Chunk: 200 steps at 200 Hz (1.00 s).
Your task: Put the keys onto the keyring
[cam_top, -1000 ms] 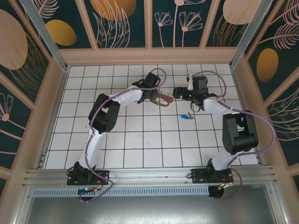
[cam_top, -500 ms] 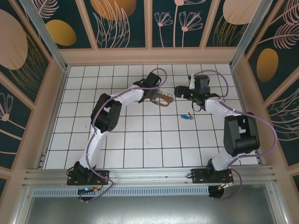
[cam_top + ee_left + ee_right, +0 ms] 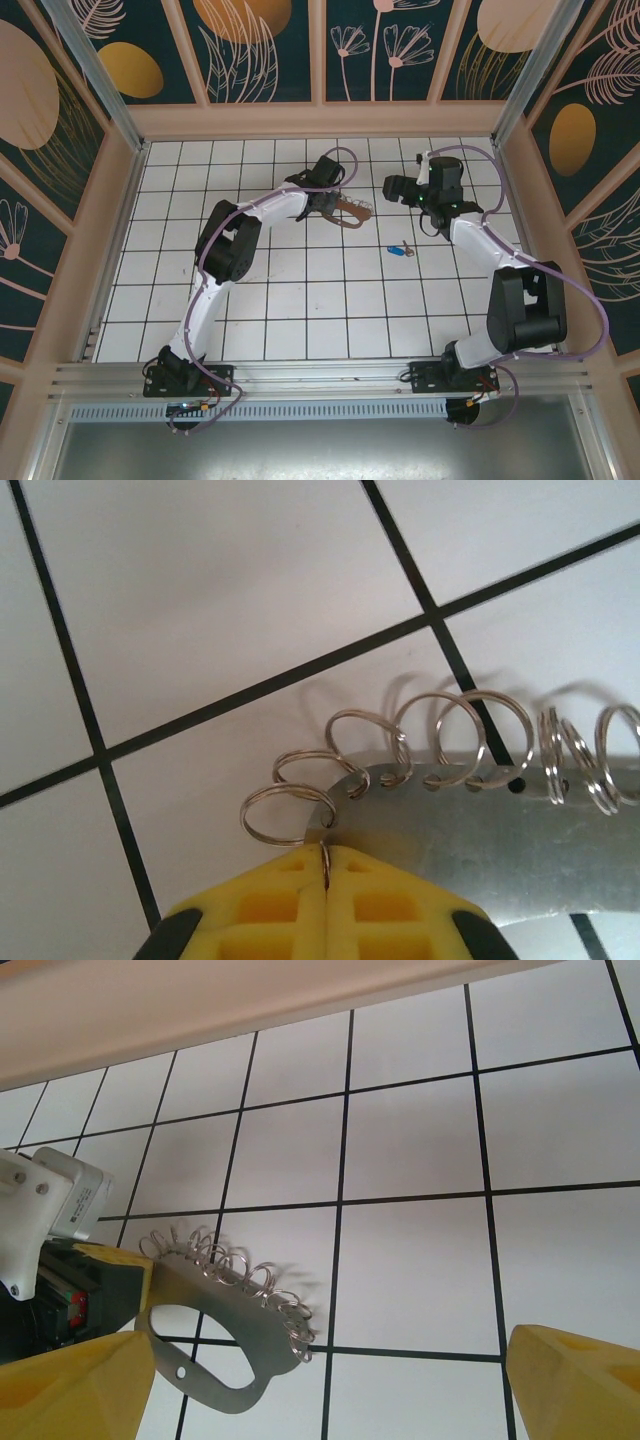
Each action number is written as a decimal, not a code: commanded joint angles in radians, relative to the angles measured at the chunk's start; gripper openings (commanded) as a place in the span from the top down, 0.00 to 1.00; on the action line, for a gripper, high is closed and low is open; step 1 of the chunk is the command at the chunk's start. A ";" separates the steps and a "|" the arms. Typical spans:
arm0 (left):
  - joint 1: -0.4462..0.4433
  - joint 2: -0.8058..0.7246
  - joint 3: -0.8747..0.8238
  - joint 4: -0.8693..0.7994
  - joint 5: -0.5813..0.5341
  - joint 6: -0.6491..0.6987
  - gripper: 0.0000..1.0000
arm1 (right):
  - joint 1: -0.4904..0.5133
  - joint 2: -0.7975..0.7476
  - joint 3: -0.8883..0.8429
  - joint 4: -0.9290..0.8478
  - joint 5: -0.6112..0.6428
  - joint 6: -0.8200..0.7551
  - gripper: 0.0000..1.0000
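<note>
Task status: not complete. The small key with a bright blue plastic head and short metal blade (image 3: 397,250) lies loose on the white tiled bench with black grid lines (image 3: 300,300). It is on the near side of both pincers, apart from them and not attached to anything. The keyring (image 3: 230,1340) reads in the wrist views as a curved flat metal plate carrying a row of small wire split rings (image 3: 440,735). No key hangs on any of these rings. Remaining steps, as judged: pick up the key, bring it to a ring, thread it on. The left pincer (image 3: 325,858) has its yellow pads pressed together, with the wire of the end ring clamped in the seam, so the keyring is held out toward the right arm. Whether the plate touches the bench cannot be determined. The right pincer (image 3: 330,1345) stands wide apart and holds nothing; it sits near the keyring and faces it, with a gap between. In the top view, the left arm (image 3: 225,250) extends from its base to the far centre of the bench with the elbow bent. The right arm (image 3: 525,305) folds at the elbow and reaches to the far side, wrist turned toward the left.
</note>
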 commanded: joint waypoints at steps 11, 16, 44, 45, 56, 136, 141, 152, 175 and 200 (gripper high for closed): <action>-0.007 -0.080 -0.063 0.004 -0.001 0.021 1.00 | -0.003 -0.032 -0.017 0.000 0.004 -0.009 0.09; -0.007 -0.096 -0.079 0.013 0.003 0.025 1.00 | -0.003 -0.033 -0.017 0.001 0.000 -0.007 0.09; -0.008 -0.202 -0.174 0.050 0.052 0.057 1.00 | -0.002 -0.050 -0.024 -0.001 -0.024 0.001 0.10; -0.007 -0.208 -0.180 0.053 0.055 0.059 1.00 | -0.002 -0.050 -0.024 -0.001 -0.025 0.002 0.10; -0.007 -0.266 -0.234 0.079 0.094 0.081 1.00 | -0.003 -0.062 -0.030 -0.003 -0.034 0.004 0.10; -0.006 -0.758 -0.639 0.194 0.354 0.285 1.00 | 0.002 -0.171 -0.103 0.085 -0.258 0.053 0.11; -0.007 -0.792 -0.666 0.209 0.374 0.295 1.00 | 0.004 -0.182 -0.115 0.110 -0.286 0.058 0.11; -0.007 -0.861 -0.727 0.248 0.424 0.311 1.00 | 0.010 -0.212 -0.145 0.167 -0.338 0.069 0.11; -0.007 -0.996 -0.834 0.312 0.533 0.348 1.00 | 0.051 -0.300 -0.216 0.300 -0.413 0.072 0.13; -0.007 -1.119 -0.918 0.396 0.682 0.371 1.00 | 0.129 -0.417 -0.305 0.460 -0.467 0.028 0.20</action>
